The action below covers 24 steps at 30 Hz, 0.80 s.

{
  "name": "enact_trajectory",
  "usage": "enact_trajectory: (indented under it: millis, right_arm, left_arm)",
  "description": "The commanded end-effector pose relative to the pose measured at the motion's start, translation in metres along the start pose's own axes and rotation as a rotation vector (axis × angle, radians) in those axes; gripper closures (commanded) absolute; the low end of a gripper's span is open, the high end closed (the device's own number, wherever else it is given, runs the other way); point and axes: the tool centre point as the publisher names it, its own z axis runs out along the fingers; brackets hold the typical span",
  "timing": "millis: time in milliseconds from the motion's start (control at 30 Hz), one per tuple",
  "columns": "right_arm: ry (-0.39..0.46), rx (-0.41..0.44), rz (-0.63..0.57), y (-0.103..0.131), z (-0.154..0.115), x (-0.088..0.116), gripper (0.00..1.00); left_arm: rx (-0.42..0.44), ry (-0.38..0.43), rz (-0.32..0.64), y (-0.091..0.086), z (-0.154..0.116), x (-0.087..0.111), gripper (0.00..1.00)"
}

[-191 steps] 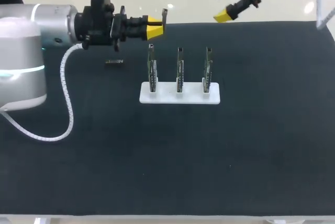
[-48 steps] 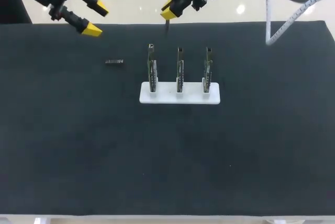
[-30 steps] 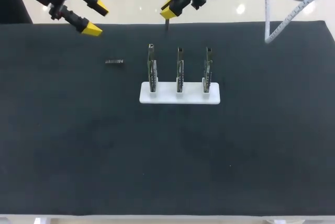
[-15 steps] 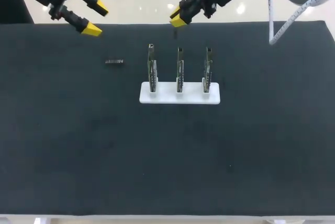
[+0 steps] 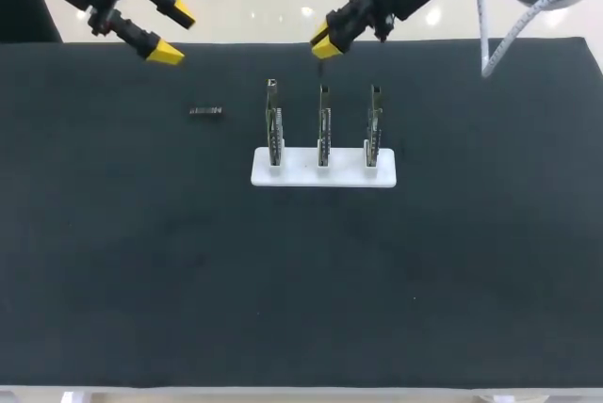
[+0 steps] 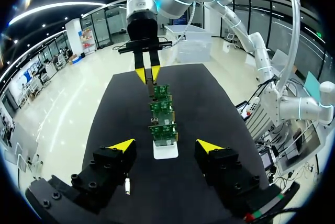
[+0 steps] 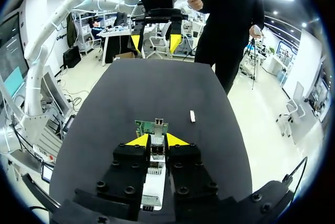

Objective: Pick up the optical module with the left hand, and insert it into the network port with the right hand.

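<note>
The optical module (image 7: 157, 148), a small dark metal piece, sits pinched between the yellow tips of my right gripper (image 7: 157, 140). In the head view my right gripper (image 5: 326, 43) is shut on it just behind the top of the middle of three upright port boards (image 5: 323, 125). The boards stand in a white base (image 5: 323, 175). My left gripper (image 5: 171, 34) hangs open and empty over the table's back left corner. From the left wrist view, my left gripper (image 6: 165, 145) looks along the row of boards (image 6: 162, 130) to my right gripper (image 6: 147, 73).
A second small module (image 5: 205, 111) lies flat on the black mat left of the boards; it also shows as a module (image 7: 192, 115) in the right wrist view and as a module (image 6: 127, 185) under my left fingers.
My right gripper has moved leftward and down to behind the middle board and closed on the module. My left arm has moved back leftward and its gripper has opened.
</note>
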Motion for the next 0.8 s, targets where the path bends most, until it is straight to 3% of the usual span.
enact_trajectory:
  millis: [33,800]
  right_arm:
    - [0.003,-0.004,-0.001,-0.001,0.0012,0.0015,1.0]
    - [0.02,-0.009,0.001,0.0032,0.002,0.0058,1.0]
  left_arm:
    - [0.001,0.003,-0.001,0.0007,0.0003,-0.0004,0.0]
    - [0.001,0.003,-0.001,0.0007,0.0003,-0.0004,0.0]
